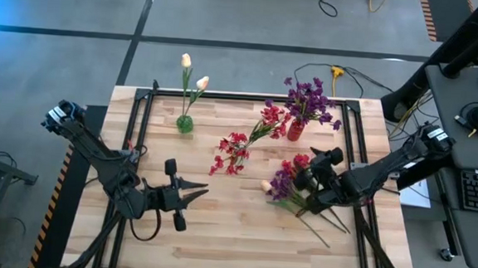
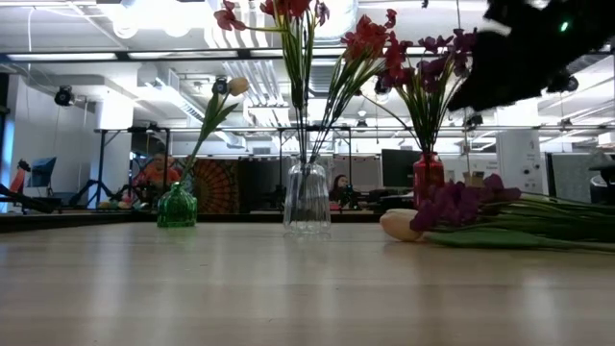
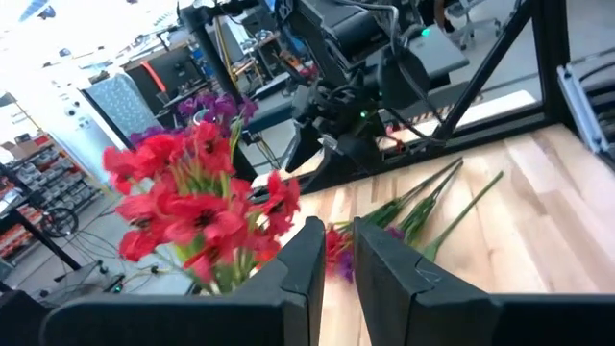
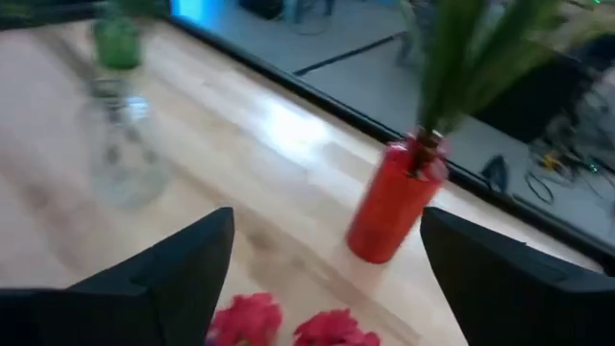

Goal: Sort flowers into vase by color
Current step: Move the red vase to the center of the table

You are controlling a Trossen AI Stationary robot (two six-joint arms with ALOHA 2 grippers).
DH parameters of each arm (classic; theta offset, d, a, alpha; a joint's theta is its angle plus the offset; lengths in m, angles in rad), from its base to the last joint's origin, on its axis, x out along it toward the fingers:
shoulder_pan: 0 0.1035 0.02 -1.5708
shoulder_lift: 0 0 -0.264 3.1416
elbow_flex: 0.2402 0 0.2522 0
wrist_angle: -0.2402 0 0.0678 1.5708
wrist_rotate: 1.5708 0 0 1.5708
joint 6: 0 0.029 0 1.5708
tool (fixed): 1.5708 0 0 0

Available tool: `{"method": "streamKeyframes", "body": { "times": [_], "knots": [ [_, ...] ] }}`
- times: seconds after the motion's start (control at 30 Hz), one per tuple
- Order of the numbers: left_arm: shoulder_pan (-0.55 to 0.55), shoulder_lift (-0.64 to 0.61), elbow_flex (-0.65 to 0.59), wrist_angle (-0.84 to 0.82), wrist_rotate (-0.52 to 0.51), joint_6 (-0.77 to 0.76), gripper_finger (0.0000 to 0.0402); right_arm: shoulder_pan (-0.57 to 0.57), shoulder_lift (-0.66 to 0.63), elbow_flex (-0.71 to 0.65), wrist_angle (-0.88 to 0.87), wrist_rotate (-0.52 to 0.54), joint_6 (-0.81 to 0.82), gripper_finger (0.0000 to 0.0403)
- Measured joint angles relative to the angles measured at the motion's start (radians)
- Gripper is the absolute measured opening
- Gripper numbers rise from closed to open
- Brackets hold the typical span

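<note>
Three vases stand toward the table's far edge. A green vase holds cream tulips. A clear vase holds red flowers. A red vase holds purple flowers. Loose red, purple and cream flowers lie flat on the table's right half, their green stems pointing toward the near edge. My right gripper hangs open above this pile, with red blossoms below its fingers. My left gripper is shut over the table's left half, pointing right.
Black rails run along the table's left and right sides. Bare wood lies between the two grippers and along the near edge. A desk with a keyboard stands off the right side, and cables lie on the floor beyond the far edge.
</note>
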Motion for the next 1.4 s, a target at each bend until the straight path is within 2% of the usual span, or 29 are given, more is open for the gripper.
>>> {"method": "streamKeyframes", "body": {
  "times": [0.17,0.37,0.5,0.77,0.97,1.17,1.4],
  "knots": [
    [0.0,-0.043,-0.002,-0.115,0.0,-0.024,0.004,-0.049,0.003,-0.098,0.17,0.043,0.027,0.0331],
    [0.0,-0.091,-0.041,-0.154,0.002,-0.033,0.004,-0.126,0.003,-0.172,0.308,0.051,0.013,0.0331],
    [0.001,-0.146,-0.094,-0.15,0.002,-0.033,0.004,-0.208,0.003,-0.175,0.336,-0.023,-0.004,0.0334],
    [0.002,-0.268,-0.195,-0.086,0.001,-0.038,0.004,-0.4,-0.005,-0.153,0.42,-0.252,-0.158,0.0336],
    [0.002,-0.331,-0.251,-0.061,0.001,-0.034,0.004,-0.492,-0.043,-0.136,0.467,-0.297,-0.255,0.0345],
    [0.002,-0.367,-0.283,-0.037,0.001,-0.033,0.004,-0.602,-0.056,-0.133,0.521,-0.448,-0.292,0.0354],
    [0.002,-0.389,-0.295,-0.032,0.0,-0.033,0.004,-0.654,-0.05,-0.133,0.522,-0.474,-0.294,0.0354]
  ]
}}
